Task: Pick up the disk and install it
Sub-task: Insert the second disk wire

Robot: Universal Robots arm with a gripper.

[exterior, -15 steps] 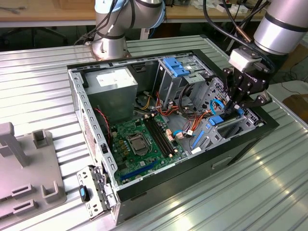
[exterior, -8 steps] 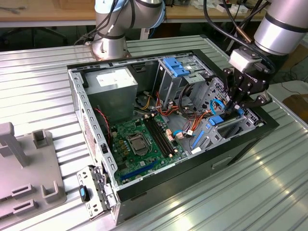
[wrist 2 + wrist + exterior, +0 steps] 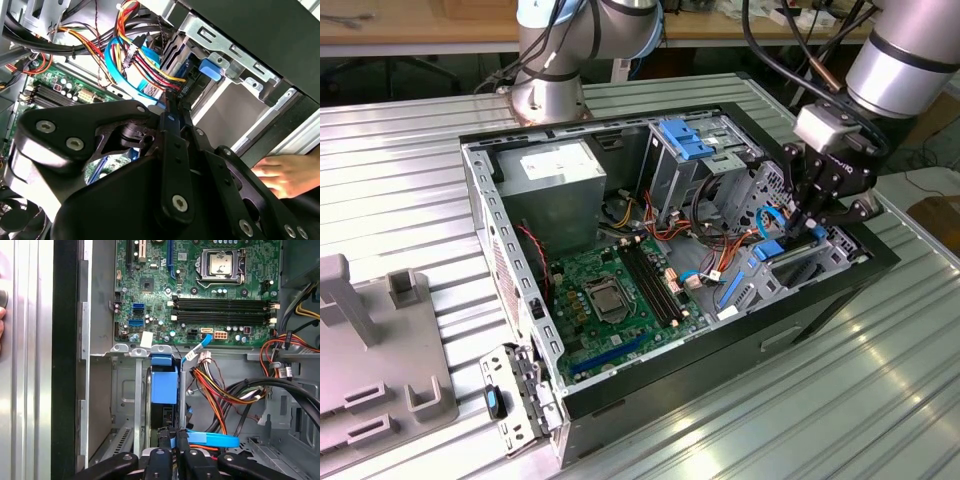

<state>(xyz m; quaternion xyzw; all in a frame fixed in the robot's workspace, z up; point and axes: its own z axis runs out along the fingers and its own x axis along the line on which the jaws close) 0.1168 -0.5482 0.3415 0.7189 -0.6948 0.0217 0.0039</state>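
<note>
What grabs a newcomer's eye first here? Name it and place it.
The open computer case on the ribbed metal table, its green motherboard bare. At the case's end on the exterior view's right, the black gripper reaches down at the blue-framed disk standing on edge in the drive bay. A person's hand rests outside the case.

Little readable text, white label on the power supply (image 3: 552, 163) too small to make out, print on the motherboard (image 3: 200, 290) illegible, marking on the gripper (image 3: 817, 205) body reads ROBOTIQ
</note>
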